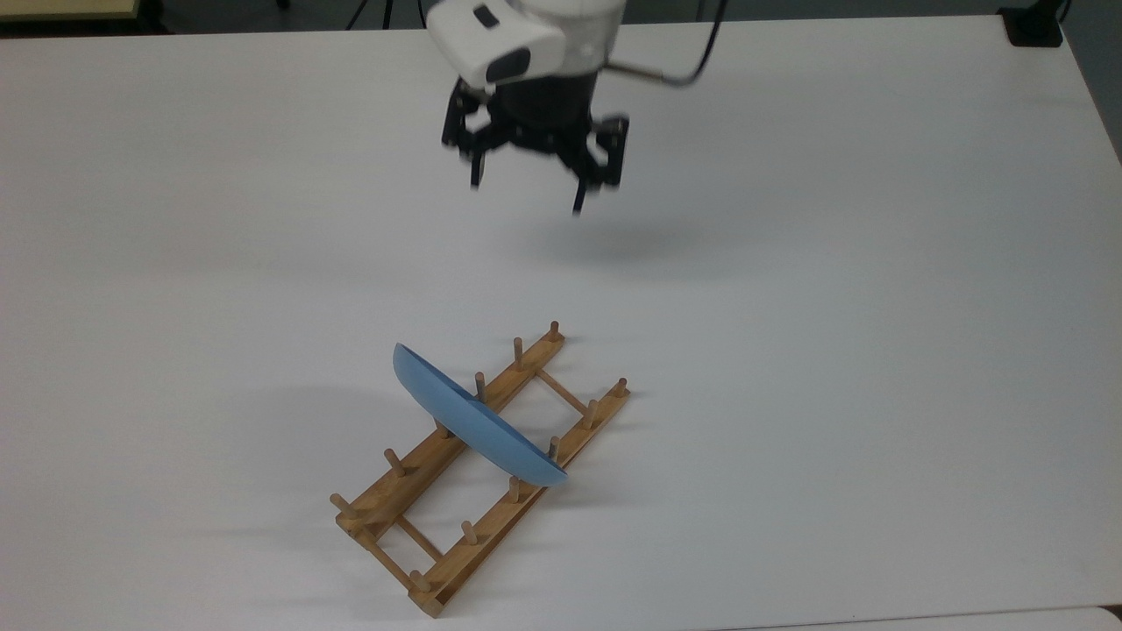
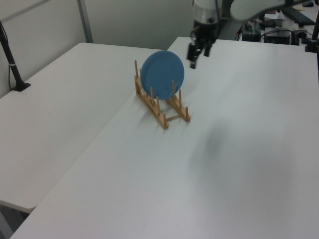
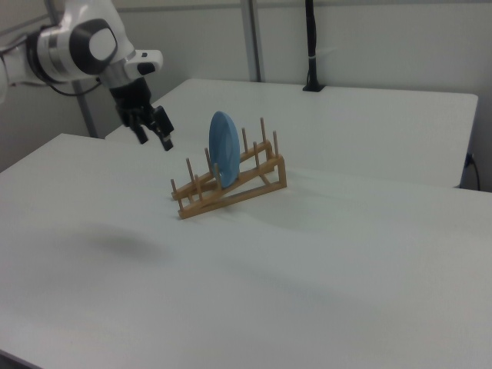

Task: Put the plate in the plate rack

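Top, left and right views. You see the blue plate (image 1: 478, 422) standing on edge in the wooden plate rack (image 1: 456, 543), slotted between pegs near the middle of the rack and crossing both rails; in the left view its round face (image 2: 162, 74) is turned toward the camera. The rack lies flat on the white worktop (image 1: 859, 307). Your gripper (image 1: 526, 198) hangs in the air well apart from the plate, toward the top view's upper edge, with its two fingers spread and nothing between them. In the right view the gripper (image 3: 154, 141) sits to the right view's left of the rack (image 3: 231, 188), clear of the plate (image 3: 223, 157). In the left view the gripper (image 2: 193, 60) is just beyond the plate's upper right.
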